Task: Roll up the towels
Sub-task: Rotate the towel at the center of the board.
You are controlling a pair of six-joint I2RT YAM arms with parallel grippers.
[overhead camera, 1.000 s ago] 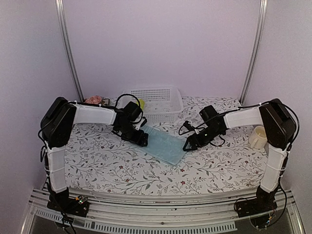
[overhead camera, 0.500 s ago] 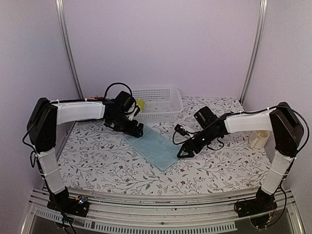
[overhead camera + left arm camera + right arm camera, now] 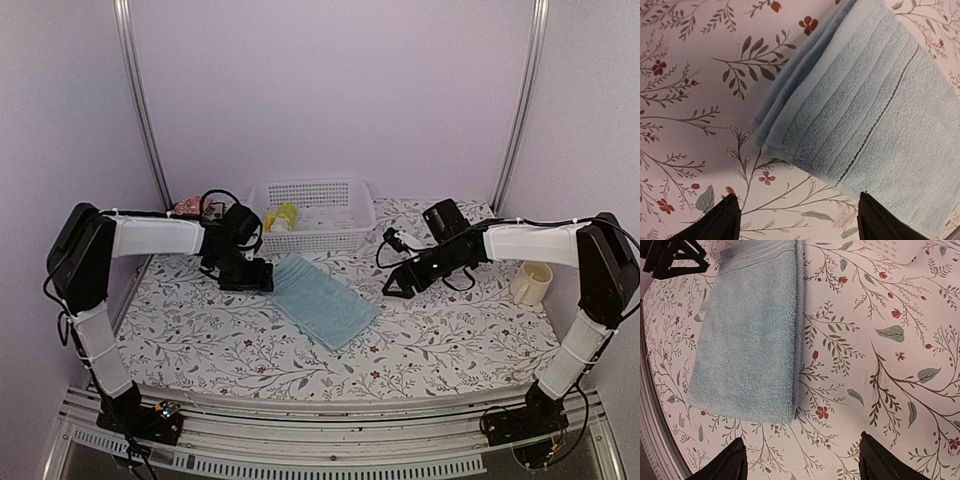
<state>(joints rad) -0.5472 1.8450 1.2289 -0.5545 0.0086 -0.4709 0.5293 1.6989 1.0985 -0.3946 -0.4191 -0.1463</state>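
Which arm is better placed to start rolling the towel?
Likely left: the left gripper, open, sits at the short end of the blue towel, where rolling starts; the right gripper, open, stands off its long edge.

The flat towel [image 3: 322, 303] lies on the table [image 3: 450, 340], before the basket [image 3: 340, 215] holding the other towel [image 3: 283, 217].

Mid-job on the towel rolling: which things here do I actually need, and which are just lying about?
For the job:
light blue towel, lying flat, not yet rolled
yellow-green towel, in the basket
left gripper and right gripper, both open and empty

Lying about:
white basket
cream cup, at the right
pinkish item, back left, too small to identify
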